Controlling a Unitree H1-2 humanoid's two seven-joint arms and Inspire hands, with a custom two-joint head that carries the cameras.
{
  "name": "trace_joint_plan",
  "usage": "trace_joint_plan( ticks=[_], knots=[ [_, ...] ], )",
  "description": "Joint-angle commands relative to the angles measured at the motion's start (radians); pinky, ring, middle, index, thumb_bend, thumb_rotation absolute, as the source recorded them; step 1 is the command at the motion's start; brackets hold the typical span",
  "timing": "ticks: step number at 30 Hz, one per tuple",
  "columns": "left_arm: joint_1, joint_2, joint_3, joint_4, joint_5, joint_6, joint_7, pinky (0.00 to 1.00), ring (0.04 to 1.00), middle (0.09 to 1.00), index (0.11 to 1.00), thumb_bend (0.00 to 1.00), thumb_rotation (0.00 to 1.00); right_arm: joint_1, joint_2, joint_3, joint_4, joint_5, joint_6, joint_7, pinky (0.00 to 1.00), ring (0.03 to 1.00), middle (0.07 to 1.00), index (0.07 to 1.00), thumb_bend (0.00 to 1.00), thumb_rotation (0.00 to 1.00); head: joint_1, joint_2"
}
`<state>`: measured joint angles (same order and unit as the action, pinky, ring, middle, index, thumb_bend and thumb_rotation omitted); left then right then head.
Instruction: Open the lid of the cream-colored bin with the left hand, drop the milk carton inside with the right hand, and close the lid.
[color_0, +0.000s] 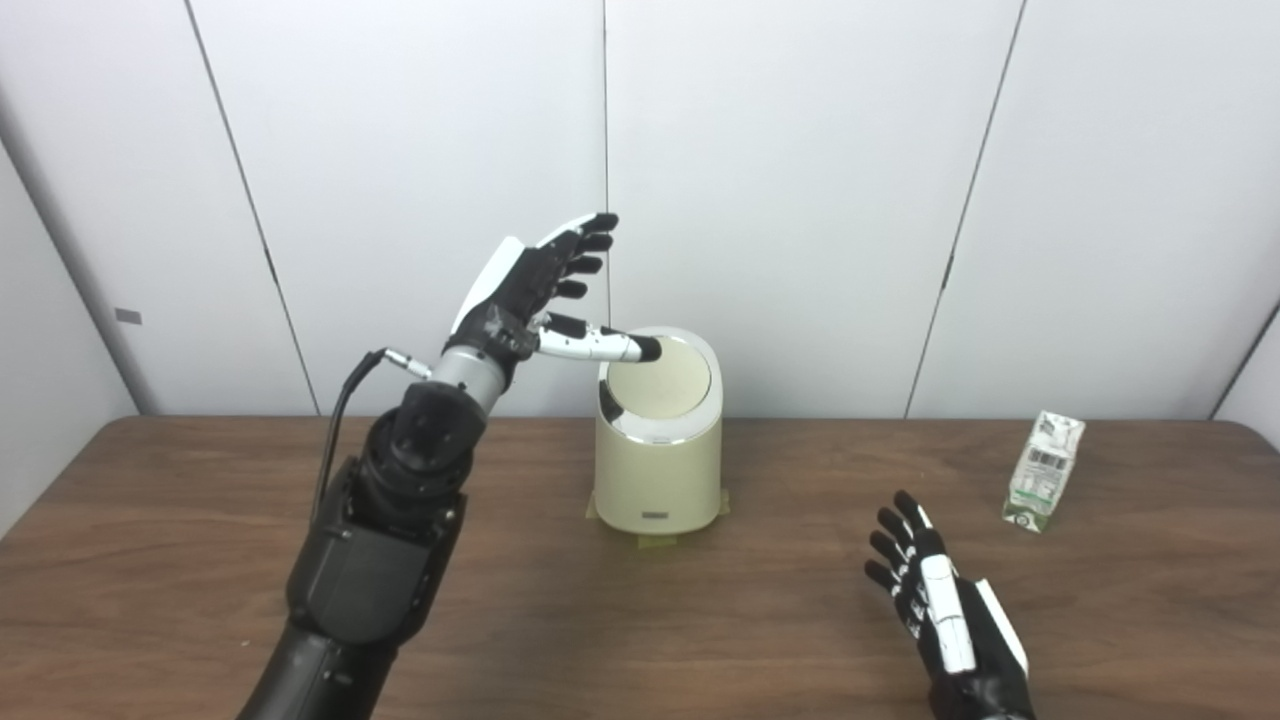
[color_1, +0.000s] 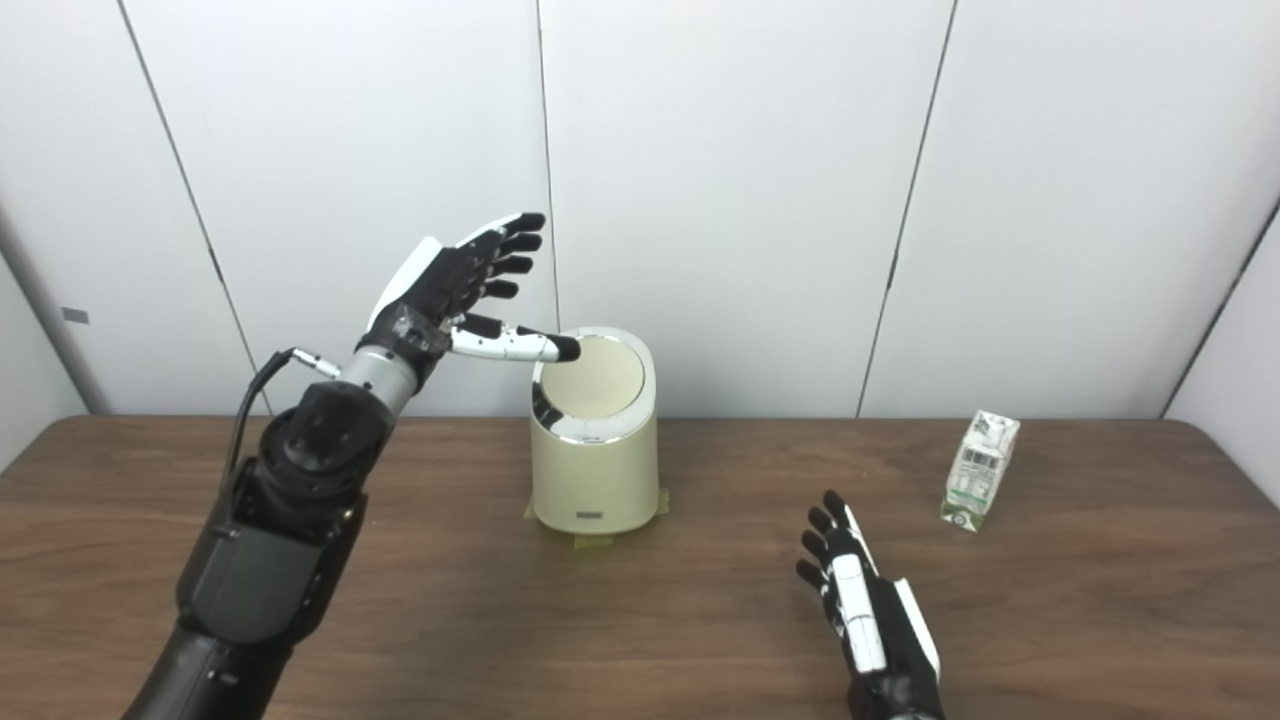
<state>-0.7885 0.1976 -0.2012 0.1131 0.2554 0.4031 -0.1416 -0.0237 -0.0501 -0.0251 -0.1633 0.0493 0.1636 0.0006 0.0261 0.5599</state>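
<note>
The cream-colored bin (color_0: 657, 470) stands upright at the middle of the wooden table (color_0: 180, 520), its round lid (color_0: 657, 378) down in a chrome ring and tilted toward me. My left hand (color_0: 535, 290) hovers open at the bin's upper left, fingers spread upward, thumb tip reaching over the lid's left edge. A small white and green milk carton (color_0: 1044, 470) stands upright at the far right. My right hand (color_0: 935, 595) lies open low over the table in front, left of the carton and apart from it, holding nothing.
Pieces of tape (color_0: 655, 541) mark the bin's base on the table. White wall panels (color_0: 800, 180) rise directly behind the table's far edge. A black cable (color_0: 340, 420) loops off the left wrist.
</note>
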Motion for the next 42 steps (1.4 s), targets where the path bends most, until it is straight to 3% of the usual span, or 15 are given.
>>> trace_joint_plan(
  ticks=[1,5,16,23,30,36,42],
  knots=[
    [-0.077,0.013,-0.019,0.037,0.049,-0.042,0.007,0.81,0.884,0.902,0.917,0.89,0.08,-0.031,0.008,0.004,-0.043,-0.007,-0.010,0.000,0.89,0.945,0.959,0.977,0.63,0.99,-0.001,-0.001],
    [-0.133,0.008,-0.071,0.167,0.124,-0.076,0.030,0.84,0.899,0.905,0.914,0.89,0.07,-0.029,0.016,0.009,-0.061,0.004,0.007,0.004,0.90,0.949,0.956,0.982,0.63,0.99,-0.008,-0.002],
    [-0.194,-0.008,-0.162,0.387,0.278,-0.182,0.098,0.75,0.887,0.888,0.888,0.91,0.03,-0.021,0.019,0.019,-0.092,-0.008,0.025,0.003,0.90,0.949,0.955,0.988,0.65,0.99,-0.012,0.004],
    [-0.186,0.006,-0.204,0.386,0.359,-0.221,0.109,0.84,0.917,0.907,0.900,0.89,0.03,-0.016,0.023,0.016,-0.107,0.014,0.042,0.008,0.91,0.954,0.965,0.990,0.65,1.00,-0.009,0.009],
    [-0.190,0.030,-0.258,0.388,0.457,-0.244,0.108,0.84,0.909,0.909,0.900,0.90,0.01,-0.018,0.031,0.008,-0.109,0.042,0.049,0.009,0.93,0.959,0.964,0.985,0.66,0.98,-0.007,0.016],
    [-0.188,0.088,-0.371,0.367,0.621,-0.255,0.084,0.84,0.887,0.893,0.901,0.94,0.00,-0.018,0.032,0.007,-0.113,0.049,0.053,0.007,0.94,0.960,0.963,0.986,0.66,0.99,-0.003,0.021],
    [-0.175,0.108,-0.398,0.365,0.678,-0.268,0.066,0.88,0.883,0.888,0.891,0.98,0.00,-0.018,0.030,0.006,-0.107,0.058,0.037,0.010,0.94,0.960,0.960,0.986,0.66,1.00,-0.001,0.021]
  ],
)
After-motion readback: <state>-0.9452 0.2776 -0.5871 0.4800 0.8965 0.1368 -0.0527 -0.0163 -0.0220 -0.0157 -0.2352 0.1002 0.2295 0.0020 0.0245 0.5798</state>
